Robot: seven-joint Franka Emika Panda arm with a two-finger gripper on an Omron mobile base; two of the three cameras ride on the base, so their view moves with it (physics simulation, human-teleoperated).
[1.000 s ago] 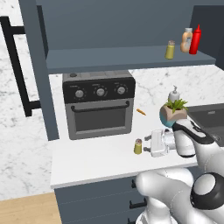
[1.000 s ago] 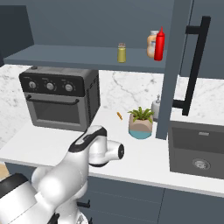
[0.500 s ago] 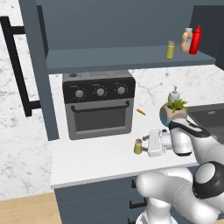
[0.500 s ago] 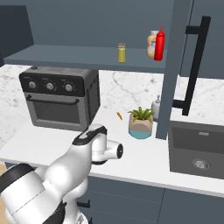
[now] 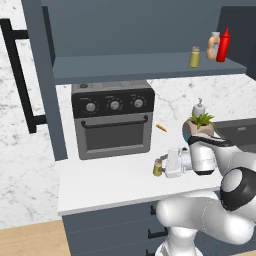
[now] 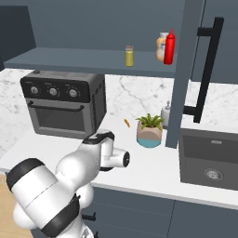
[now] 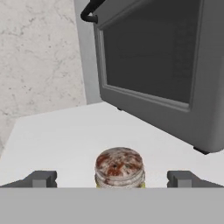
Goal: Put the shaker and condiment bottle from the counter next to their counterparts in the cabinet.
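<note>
Claw [image 7: 112, 179] spread, has edged closer, now straddling shaker [image 5: 158, 168] on tabletop [image 5: 110, 185]; not pinched. Red condiment bottle [image 5: 223, 45] already in cabinet.

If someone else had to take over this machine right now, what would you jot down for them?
End effector: open, holding nothing, its two fingertips either side of the shaker on the counter, in front of the toaster oven.
Condiment bottle: already on the cabinet shelf, right beside the tan-orange bottle.
Twin shaker: on the same shelf, a little left of the bottles.
Done: the red bottle seems placed.
Left: close on the counter shaker, lift it and set it next to its twin on the shelf.
</note>
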